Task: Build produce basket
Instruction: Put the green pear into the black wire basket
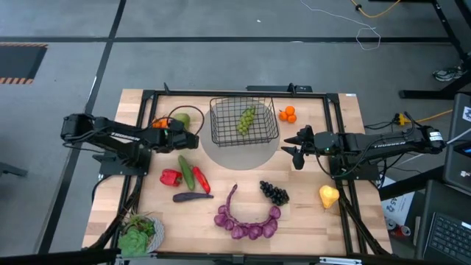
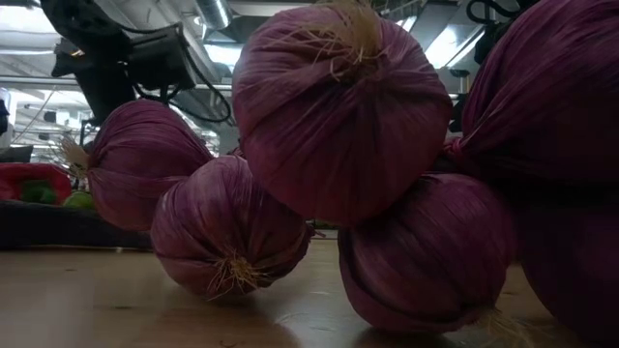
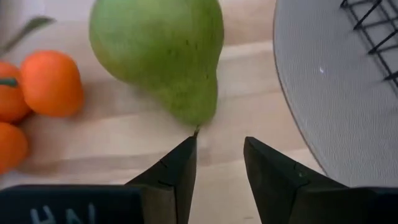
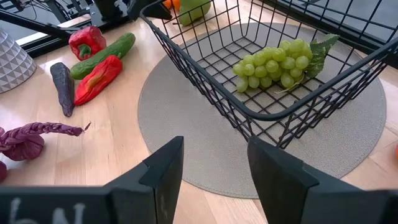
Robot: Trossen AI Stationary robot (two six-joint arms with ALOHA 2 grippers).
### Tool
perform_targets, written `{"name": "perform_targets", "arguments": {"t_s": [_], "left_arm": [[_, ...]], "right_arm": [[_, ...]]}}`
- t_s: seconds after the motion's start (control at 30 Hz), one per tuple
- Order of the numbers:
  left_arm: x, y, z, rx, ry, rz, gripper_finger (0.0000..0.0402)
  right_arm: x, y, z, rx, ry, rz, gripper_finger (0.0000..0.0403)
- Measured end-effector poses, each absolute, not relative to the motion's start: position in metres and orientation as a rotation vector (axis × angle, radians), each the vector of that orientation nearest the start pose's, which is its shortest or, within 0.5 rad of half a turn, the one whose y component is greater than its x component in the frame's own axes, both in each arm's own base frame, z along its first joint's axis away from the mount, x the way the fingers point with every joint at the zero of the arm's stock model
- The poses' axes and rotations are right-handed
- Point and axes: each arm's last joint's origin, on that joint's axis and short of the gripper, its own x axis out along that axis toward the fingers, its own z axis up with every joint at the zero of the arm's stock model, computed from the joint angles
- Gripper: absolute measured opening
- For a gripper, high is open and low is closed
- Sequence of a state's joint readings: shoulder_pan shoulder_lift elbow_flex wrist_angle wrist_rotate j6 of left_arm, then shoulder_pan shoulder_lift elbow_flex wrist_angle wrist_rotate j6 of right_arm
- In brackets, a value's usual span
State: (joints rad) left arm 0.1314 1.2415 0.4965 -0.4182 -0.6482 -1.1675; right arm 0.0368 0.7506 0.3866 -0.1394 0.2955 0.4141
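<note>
Landmark: the black wire basket (image 1: pixel 244 121), sitting on a round grey mat (image 1: pixel 237 153) at the far middle of the counter (image 1: pixel 309 213).

Basket contents: one bunch of green grapes (image 4: pixel 277 62). All other produce lies outside it.

Green pear (image 3: pixel 163 53): on the counter just left of the basket, beside a cluster of small oranges (image 3: pixel 50 84). Second orange cluster (image 1: pixel 287 114) just right of the basket.

Nearer than the basket, on its left: red pepper (image 1: pixel 171 177), cucumber (image 1: pixel 185 171), long red chilli (image 1: pixel 201 179), dark aubergine (image 1: pixel 193 196). Straight in front: purple onion string (image 1: pixel 246 218). Front right: dark grapes (image 1: pixel 274 193) and yellow pear (image 1: pixel 328 196). Lettuce in a bowl (image 1: pixel 138 234) far front left, not task produce.

Left claw (image 3: pixel 219 152): on the basket's left, at the green pear. Fingers stand parted, nothing between them. Pear lies directly ahead of the fingertips, narrow stem end pointing back at the claw, long axis roughly in line with the approach. Stem tip is touching or nearly touching one fingertip (image 3: pixel 189 144); cannot tell which.

Right claw (image 4: pixel 214 155): on the basket's right, facing the basket wall, fingers apart, empty, waiting.

Judgement: left arm is much nearer the pear. Next move likely a short advance so the fingers straddle the pear's neck before closing.
</note>
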Motion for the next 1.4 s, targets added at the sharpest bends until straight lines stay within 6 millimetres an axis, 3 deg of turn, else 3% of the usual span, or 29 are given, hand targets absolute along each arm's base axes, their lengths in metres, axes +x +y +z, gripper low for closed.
{"name": "perform_targets", "arguments": {"t_s": [0.6,1.4], "left_arm": [[0.191,0.05,0.129,-0.698,0.695,1.267,0.013],[0.193,0.055,0.13,-0.688,0.665,1.276,0.013]], "right_arm": [[0.161,-0.003,0.206,0.327,0.436,-0.353,0.0181],[0.161,-0.002,0.206,0.321,0.437,-0.352,0.0181]]}}
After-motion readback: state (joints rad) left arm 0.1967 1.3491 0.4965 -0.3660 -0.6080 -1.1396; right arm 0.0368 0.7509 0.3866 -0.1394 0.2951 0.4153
